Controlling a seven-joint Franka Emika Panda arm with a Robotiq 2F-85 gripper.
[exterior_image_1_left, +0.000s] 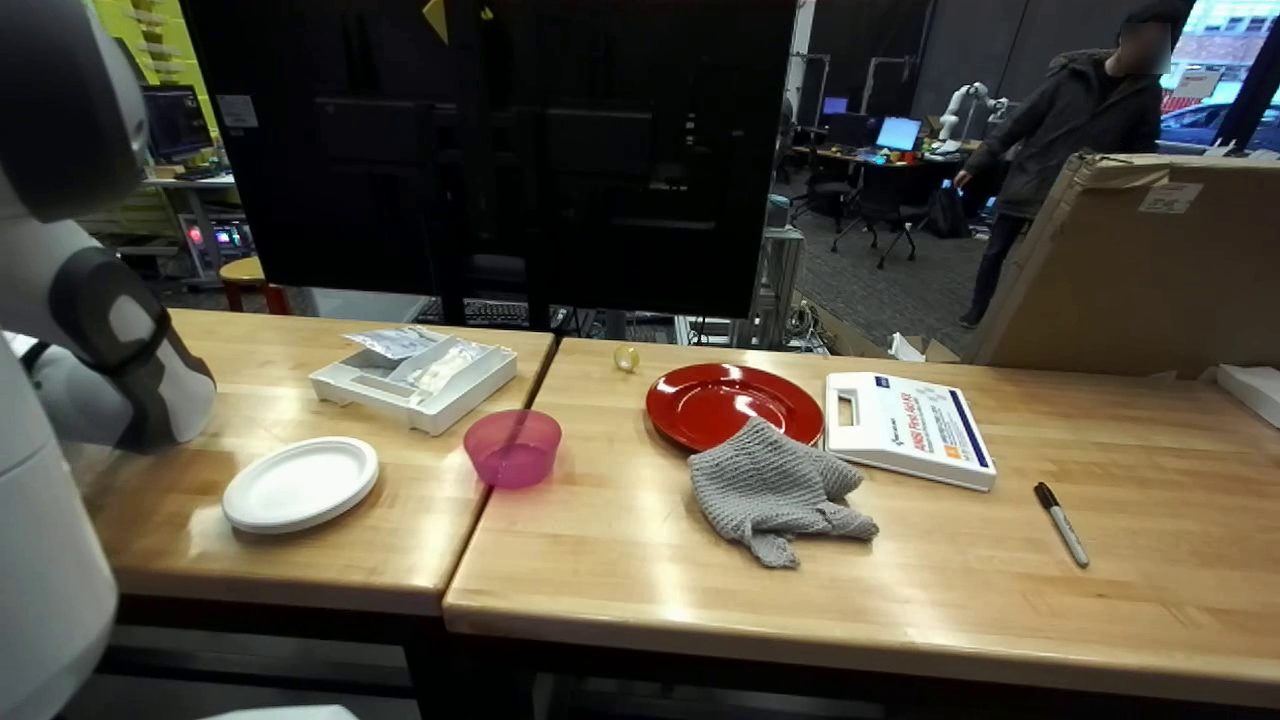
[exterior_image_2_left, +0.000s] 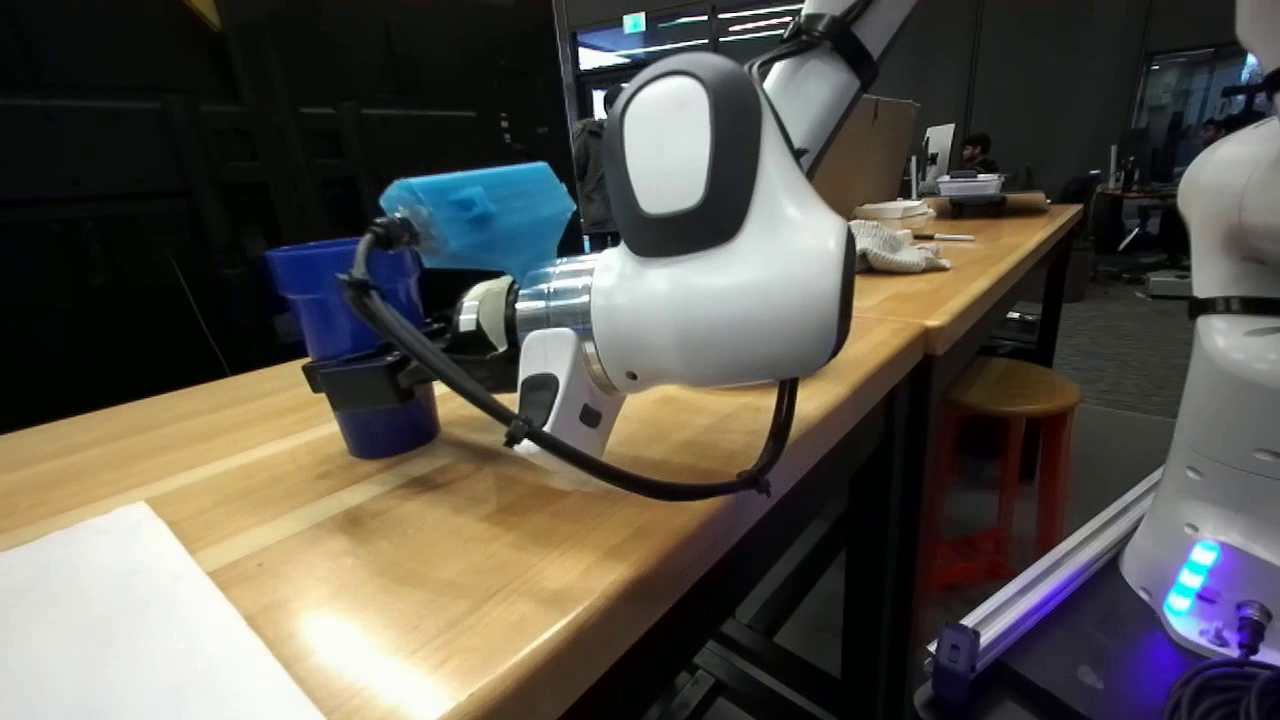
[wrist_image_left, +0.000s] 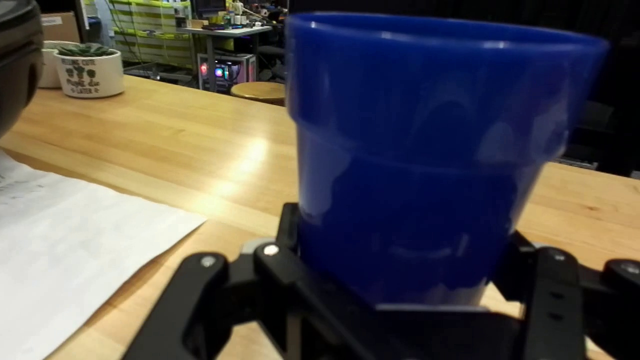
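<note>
A blue flower pot (wrist_image_left: 425, 150) with a wide rim stands upright between the fingers of my gripper (wrist_image_left: 402, 240). In the wrist view one black finger (wrist_image_left: 288, 225) presses against its left side and the opposite one meets its right side. An exterior view shows the blue pot (exterior_image_2_left: 385, 425) from the side, with a black finger (exterior_image_2_left: 355, 380) across its lower half. The pot's base is at the tabletop or barely above it; I cannot tell which. Its inside is mostly hidden. In the remaining exterior view the gripper and the pot are out of sight.
White paper (wrist_image_left: 90, 250) lies beside the pot, and a white planter (wrist_image_left: 92, 75) sits farther back. Elsewhere on the tables are a white plate (exterior_image_1_left: 300, 485), a pink bowl (exterior_image_1_left: 512, 450), a divided tray (exterior_image_1_left: 400, 385), a red plate (exterior_image_1_left: 700, 400) and grey cloth (exterior_image_1_left: 770, 490). A black screen (exterior_image_1_left: 490, 150) rises behind.
</note>
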